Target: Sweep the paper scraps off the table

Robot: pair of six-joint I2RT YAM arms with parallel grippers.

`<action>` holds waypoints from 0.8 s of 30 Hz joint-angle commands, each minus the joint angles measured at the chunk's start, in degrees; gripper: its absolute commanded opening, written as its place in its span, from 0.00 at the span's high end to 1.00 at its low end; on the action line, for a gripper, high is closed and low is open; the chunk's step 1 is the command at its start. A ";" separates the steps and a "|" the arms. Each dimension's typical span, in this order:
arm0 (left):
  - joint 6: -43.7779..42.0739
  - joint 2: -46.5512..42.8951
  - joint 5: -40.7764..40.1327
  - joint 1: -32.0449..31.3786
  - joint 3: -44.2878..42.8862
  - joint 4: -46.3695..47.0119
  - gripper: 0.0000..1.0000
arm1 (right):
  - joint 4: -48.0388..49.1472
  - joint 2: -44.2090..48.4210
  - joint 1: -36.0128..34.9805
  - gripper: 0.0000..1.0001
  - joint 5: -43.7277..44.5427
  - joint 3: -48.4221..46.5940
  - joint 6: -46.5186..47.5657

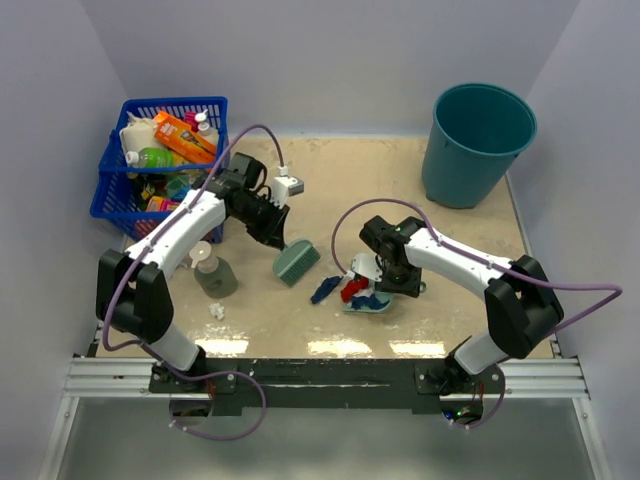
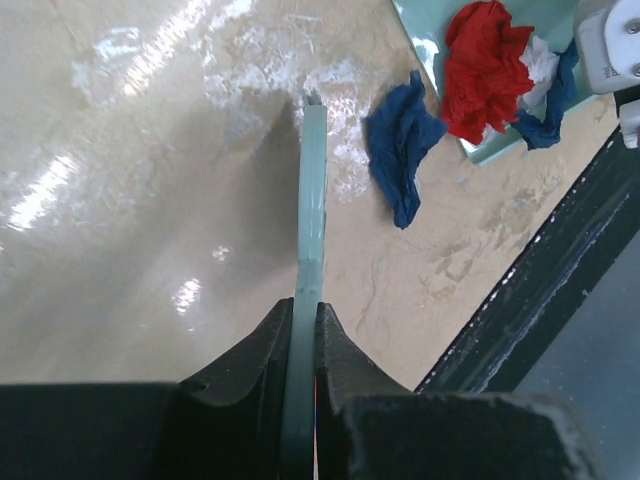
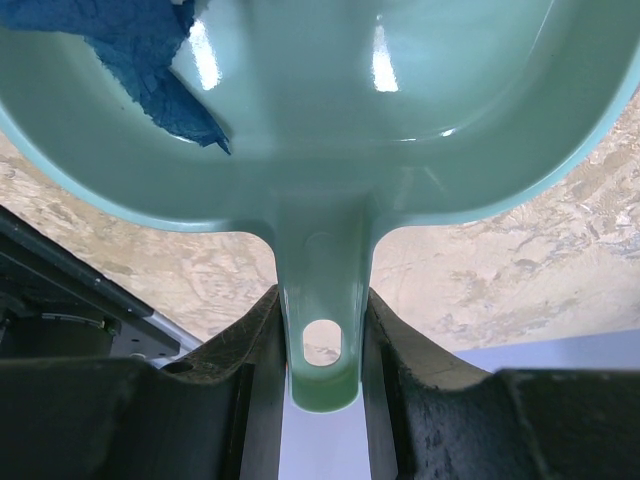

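Mid-sweep: left claw clamps brush; right claw clamps dustpan handle. Next: push navy scrap across counter into dustpan. White scrap lies apart, unswept.

I am looking at the bench, lying flat, mottled sandy beige, with a black rail running along its near edge. The paper scraps are mostly gathering at its middle. A crumpled navy scrap is lying on the bare bench just beside the lip of the dustpan. A red scrap, a white bit and another navy piece are sitting bunched together inside it. One small white scrap is lying well apart, near the front left.
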State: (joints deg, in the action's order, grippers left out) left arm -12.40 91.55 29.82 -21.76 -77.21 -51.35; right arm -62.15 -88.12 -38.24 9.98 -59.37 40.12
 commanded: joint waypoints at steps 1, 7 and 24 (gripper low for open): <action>3.88 3.36 3.73 -0.04 1.10 -0.50 1.00 | -0.34 -0.30 -0.78 1.00 -0.39 -0.57 -1.00; 2.55 11.54 15.51 -2.94 -3.99 -1.82 1.00 | 0.71 -2.32 -2.45 1.00 -2.24 -1.00 -1.62; 9.24 18.40 28.80 -0.48 -9.98 2.13 1.00 | 4.84 -1.01 -2.46 1.00 -12.08 -0.74 -5.75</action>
State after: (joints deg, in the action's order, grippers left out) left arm -6.37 109.21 53.10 -23.55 -87.29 -51.40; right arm -59.55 -91.33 -40.49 1.91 -59.46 36.40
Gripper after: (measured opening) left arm 0.160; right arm 0.333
